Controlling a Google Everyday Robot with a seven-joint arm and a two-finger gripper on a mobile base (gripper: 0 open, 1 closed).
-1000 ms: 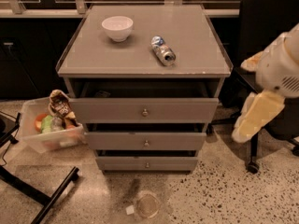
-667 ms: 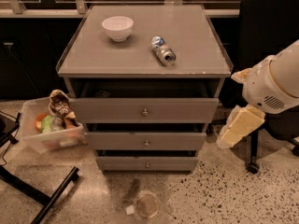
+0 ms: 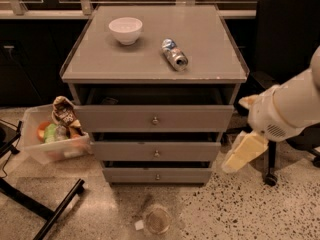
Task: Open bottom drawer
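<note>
The grey cabinet has three drawer fronts, each with one small round knob. The bottom drawer is the lowest and narrowest front, just above the floor, with its knob at the centre. It looks pushed in. My gripper, cream-coloured on a white arm, hangs to the right of the cabinet. It is level with the middle drawer, pointing down and left, and touches nothing. The top drawer stands slightly out, with a dark gap above it.
A white bowl and a can lying on its side sit on the cabinet top. A clear bin of snacks stands on the floor at left. A black chair is behind my arm. A clear cup and a black stand leg lie on the floor in front.
My arm and gripper have moved left and down, from beside the chair to closer to the cabinet's right side. The drawers have not moved.
</note>
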